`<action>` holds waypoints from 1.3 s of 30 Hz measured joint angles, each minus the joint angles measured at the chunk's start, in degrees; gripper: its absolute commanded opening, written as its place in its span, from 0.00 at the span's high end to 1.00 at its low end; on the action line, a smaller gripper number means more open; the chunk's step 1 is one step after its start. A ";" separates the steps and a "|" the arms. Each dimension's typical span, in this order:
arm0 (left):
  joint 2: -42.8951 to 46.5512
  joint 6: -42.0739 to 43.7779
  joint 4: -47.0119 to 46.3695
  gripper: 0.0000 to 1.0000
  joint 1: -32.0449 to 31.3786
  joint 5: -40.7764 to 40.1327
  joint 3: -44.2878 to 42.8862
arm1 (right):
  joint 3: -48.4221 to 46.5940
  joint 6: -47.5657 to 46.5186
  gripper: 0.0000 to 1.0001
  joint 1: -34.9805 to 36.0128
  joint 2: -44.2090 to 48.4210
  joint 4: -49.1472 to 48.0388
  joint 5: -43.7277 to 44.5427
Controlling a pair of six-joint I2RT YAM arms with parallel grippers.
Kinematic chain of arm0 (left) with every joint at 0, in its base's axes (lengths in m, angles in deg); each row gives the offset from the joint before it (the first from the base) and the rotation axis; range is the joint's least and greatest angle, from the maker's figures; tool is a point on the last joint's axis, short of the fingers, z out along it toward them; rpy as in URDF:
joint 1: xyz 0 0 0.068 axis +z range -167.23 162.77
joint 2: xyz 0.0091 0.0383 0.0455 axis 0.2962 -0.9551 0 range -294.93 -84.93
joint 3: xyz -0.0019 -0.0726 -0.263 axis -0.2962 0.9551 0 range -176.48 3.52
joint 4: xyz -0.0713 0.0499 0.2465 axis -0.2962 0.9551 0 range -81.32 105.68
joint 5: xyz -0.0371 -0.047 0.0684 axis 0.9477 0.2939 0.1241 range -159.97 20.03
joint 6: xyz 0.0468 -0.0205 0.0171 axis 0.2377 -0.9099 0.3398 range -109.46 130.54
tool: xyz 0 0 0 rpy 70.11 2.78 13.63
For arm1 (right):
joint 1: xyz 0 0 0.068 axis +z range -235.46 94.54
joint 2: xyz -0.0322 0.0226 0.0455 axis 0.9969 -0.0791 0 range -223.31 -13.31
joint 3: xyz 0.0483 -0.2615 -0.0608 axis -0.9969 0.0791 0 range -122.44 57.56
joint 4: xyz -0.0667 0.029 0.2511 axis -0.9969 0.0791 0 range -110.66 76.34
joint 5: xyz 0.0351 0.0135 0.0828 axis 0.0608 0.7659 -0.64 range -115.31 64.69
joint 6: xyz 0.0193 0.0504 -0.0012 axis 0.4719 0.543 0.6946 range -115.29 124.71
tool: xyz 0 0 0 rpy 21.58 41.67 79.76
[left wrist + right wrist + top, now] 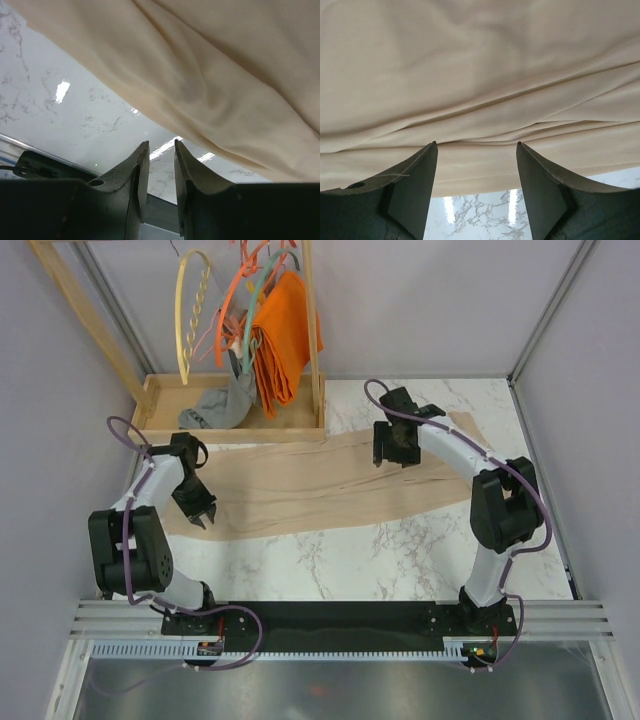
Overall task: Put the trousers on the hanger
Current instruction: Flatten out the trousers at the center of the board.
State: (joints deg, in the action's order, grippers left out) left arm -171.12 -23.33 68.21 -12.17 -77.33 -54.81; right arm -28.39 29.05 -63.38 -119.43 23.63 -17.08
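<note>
While the trousers (320, 485) lie spread flat across the marble table (400, 560), running from near-left up to far-right, nothing of the hanging itself is done, as far as I can judge. No part of the fabric is lifted and neither arm has a grip on it. The hanger (192, 330), pale yellow w/ twisted bar, hangs on the wooden rack (315, 340) at the far left, well apart from the trousers and bare. Left to do: get a grip on the cloth, lift it, carry it to the rack, drape it over the bar. So basically the whole job.

Left gripper (200, 515) sits over the near-left end of the cloth, jaws only narrowly apart, nothing between them. Right gripper (397, 458) is down over the far-right part, jaws spread wide, also empty.

Views differ. Top view is the only one w/ hanger, rack, both arms and the full lie of the trousers; also the orange cloth (280, 340) and grey garment (215, 405) by the rack. Left wrist view shows what the top can't: fingers (135, 170) are off the near hem, over bare marble, w/ the fabric edge just ahead. Right wrist view shows long folds running across the cloth beyond the tips, a strip of bare table nearer the camera, and clear daylight between the two pads. Contact w/ the cloth: none for the left gripper, it is above it; for the right, can't tell from any view.
</note>
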 measured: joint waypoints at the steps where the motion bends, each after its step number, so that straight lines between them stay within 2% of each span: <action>1: -0.33 0.02 -0.98 0.63 0.00 0.63 0.00 | 1.31 0.33 0.28 0.59 0.00 -0.15 -1.25; 6: -0.57 0.07 -4.04 0.60 0.15 2.01 -0.13 | 6.43 0.92 0.29 1.51 0.00 -0.17 -5.92; 10: -2.38 0.04 -5.31 0.53 1.33 3.98 -1.42 | 6.75 0.28 0.27 3.65 -0.33 -1.29 -9.97; 12: -2.43 0.07 -6.05 0.49 2.05 4.90 -1.42 | 5.38 -0.24 0.26 5.62 -1.25 -2.12 -11.98; 13: -2.16 0.13 -6.40 0.45 2.32 5.05 -1.42 | 3.45 -0.57 0.25 7.26 -2.60 -2.01 -13.33; 14: -1.75 0.33 -6.64 0.36 2.43 5.09 -1.42 | 0.96 -0.72 0.25 8.90 -4.28 -2.36 -14.43; 15: -1.14 0.83 -6.88 0.35 2.54 5.05 -1.40 | -1.27 -0.83 0.24 10.29 -5.90 -2.69 -15.08; 19: 3.02 1.92 -7.21 0.35 2.64 4.42 -1.57 | -13.84 -1.53 0.25 17.86 -14.91 -3.74 -15.61; 25: 7.91 2.27 -6.54 0.38 2.86 2.93 -3.96 | -28.70 -1.75 0.39 27.69 -25.38 -3.56 -13.20; 33: 9.07 2.67 -5.49 0.39 2.97 2.95 -4.46 | -31.21 -2.32 0.44 33.81 -29.73 -2.82 -10.69; 39: 9.11 2.95 -5.49 0.39 2.97 2.99 -5.40 | -31.21 -2.60 0.60 34.71 -31.10 -2.62 -7.50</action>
State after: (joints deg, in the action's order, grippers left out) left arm -162.01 -20.37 62.72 -9.20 -74.33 -60.21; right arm -59.60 26.45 -28.67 -150.54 21.01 -24.57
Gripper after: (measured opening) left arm 0.611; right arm 0.435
